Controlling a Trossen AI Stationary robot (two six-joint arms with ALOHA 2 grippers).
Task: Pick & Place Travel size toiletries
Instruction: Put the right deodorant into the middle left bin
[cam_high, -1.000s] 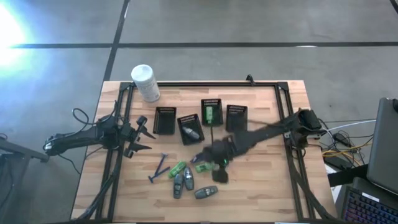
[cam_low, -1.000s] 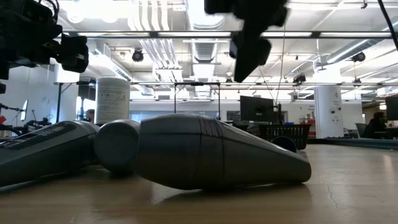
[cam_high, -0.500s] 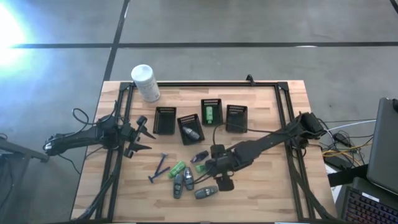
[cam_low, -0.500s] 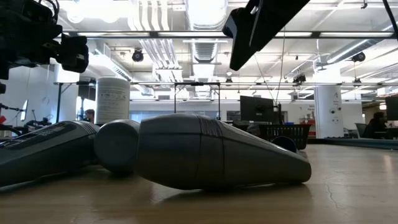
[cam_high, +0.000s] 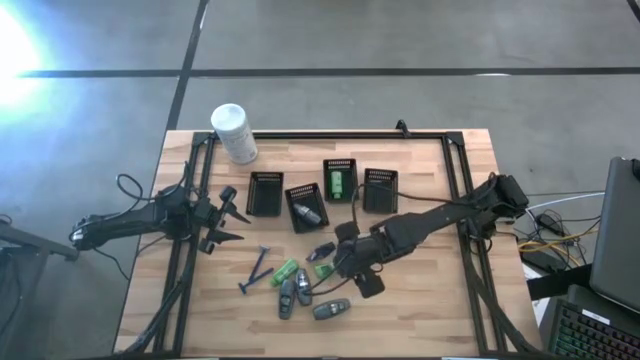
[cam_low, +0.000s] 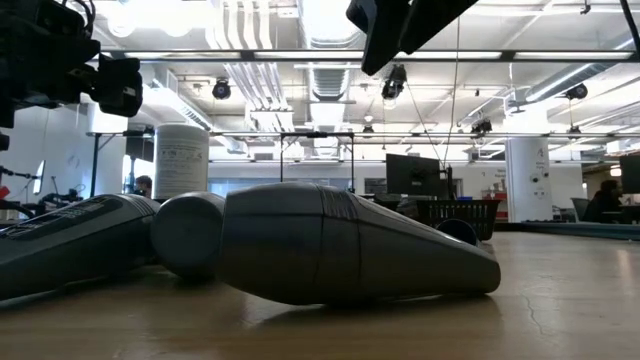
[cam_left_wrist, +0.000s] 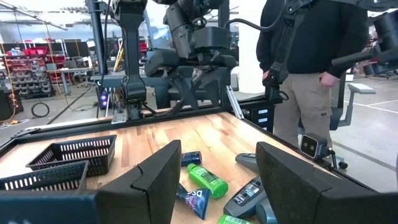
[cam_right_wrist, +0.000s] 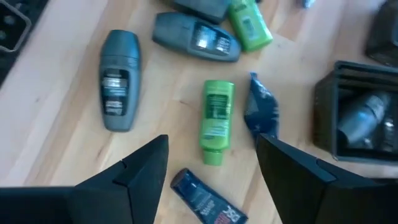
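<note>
While hovering w/ fingers spread, empty, right gripper (cam_right_wrist: 211, 180) above green bottle (cam_right_wrist: 216, 121), 6 o'clock of baskets (cam_high: 322, 192). Best centred lengthwise before closing. Left gripper (cam_high: 232, 222) parked, spread.

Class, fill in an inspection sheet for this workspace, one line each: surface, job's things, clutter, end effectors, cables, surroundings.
Surface: wooden table with a dark frame.
Job's things: loose toiletries near the front edge, among them a green bottle, a grey bottle, a dark tube and a razor; one green bottle and one grey bottle lie in baskets.
Clutter: white canister at the back left corner.
End effectors: right end effector open above the loose pile; left end effector open at the left edge.
Cables: bundle off the table's right side.
Surroundings: a person stands beside the table.
</note>
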